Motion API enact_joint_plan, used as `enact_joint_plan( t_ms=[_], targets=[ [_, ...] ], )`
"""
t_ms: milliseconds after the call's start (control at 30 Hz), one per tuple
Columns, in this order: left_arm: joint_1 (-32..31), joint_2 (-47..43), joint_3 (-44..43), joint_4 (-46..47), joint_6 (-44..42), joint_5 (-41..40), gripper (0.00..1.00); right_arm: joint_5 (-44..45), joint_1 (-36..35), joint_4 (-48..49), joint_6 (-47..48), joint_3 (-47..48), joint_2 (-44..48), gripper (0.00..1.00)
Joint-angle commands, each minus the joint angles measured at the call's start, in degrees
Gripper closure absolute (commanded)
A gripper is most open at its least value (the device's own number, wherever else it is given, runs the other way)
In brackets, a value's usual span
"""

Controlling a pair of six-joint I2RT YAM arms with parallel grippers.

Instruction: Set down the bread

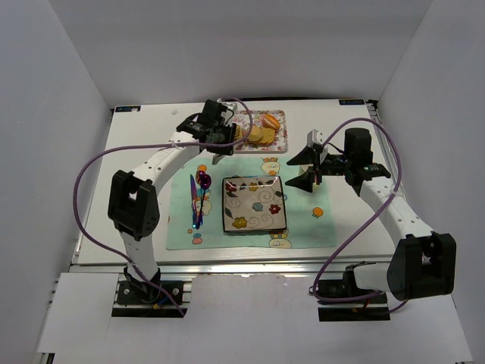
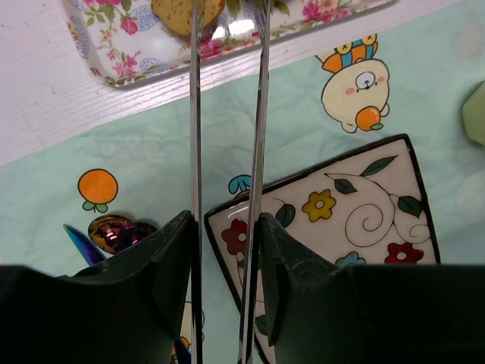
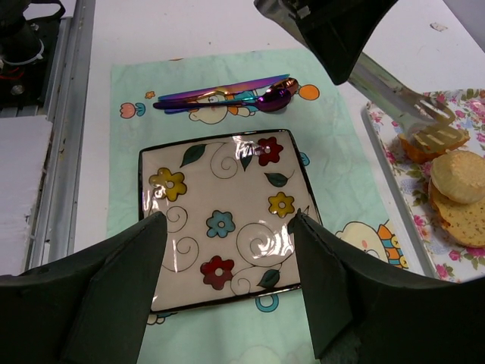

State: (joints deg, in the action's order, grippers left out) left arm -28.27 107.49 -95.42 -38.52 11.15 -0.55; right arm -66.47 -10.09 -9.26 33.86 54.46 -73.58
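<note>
The bread (image 3: 433, 141), a small golden-brown piece with a paler face, lies on the floral tray (image 3: 394, 163) at the back; it also shows in the left wrist view (image 2: 182, 14). My left gripper (image 1: 220, 150) (image 2: 225, 220) is shut on metal tongs (image 2: 258, 114) (image 3: 386, 87). The tong tips are at the bread; I cannot tell whether they pinch it. The square flowered plate (image 1: 254, 203) (image 3: 220, 189) (image 2: 356, 220) holds nothing. My right gripper (image 1: 301, 170) (image 3: 227, 220) is open and empty, above the placemat, to the right of the plate.
Rounder golden slices (image 1: 260, 135) (image 3: 458, 176) and a darker orange-brown roll (image 1: 270, 120) share the tray (image 1: 280, 142). An iridescent spoon and knife (image 1: 198, 197) (image 3: 227, 95) lie left of the plate on the pale green placemat (image 1: 303, 227). White walls surround the table.
</note>
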Motion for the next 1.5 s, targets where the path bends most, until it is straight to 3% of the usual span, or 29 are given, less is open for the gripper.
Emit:
enact_joint_plan(
  t_ms=[0,633,733,867,933,1067,1300,1467],
  targets=[
    [-1.2,-0.2,-3.1,-1.9,-1.5,-3.6,0.51,-1.7,0.3,0.9,-0.5,-0.3,0.8,0.27],
    [-2.3,3.5,-6.0,-3.2,-3.3,-10.2,0.57,-2.9,0.8,1.1,-1.0,0.0,0.6,0.27],
    [-2.3,3.6,-5.9,-3.3,-3.5,-10.3,0.64,-3.0,0.9,1.1,-1.1,0.0,0.5,0.27],
    [-2.3,2.9,-6.2,-3.9,-3.6,-10.7,0.82,-3.1,0.8,1.1,-1.1,0.1,0.7,0.27],
    [-2.3,1.7,-6.2,-4.1,-3.4,-12.4,0.91,-3.1,0.9,1.0,-1.3,0.1,0.8,0.27],
    [-1.6,-3.8,-3.5,-3.4,-3.3,-16.0,0.98,-3.3,0.9,0.9,-1.2,0.1,1.1,0.27],
    [1.1,-13.3,3.8,-2.3,-2.3,-16.4,1.00,-3.4,0.9,-0.8,0.4,-0.1,0.8,0.27],
    [5.1,-22.5,15.6,-3.0,-0.8,-18.2,1.00,-2.5,0.9,-3.0,2.3,0.2,0.4,0.27]
  ],
)
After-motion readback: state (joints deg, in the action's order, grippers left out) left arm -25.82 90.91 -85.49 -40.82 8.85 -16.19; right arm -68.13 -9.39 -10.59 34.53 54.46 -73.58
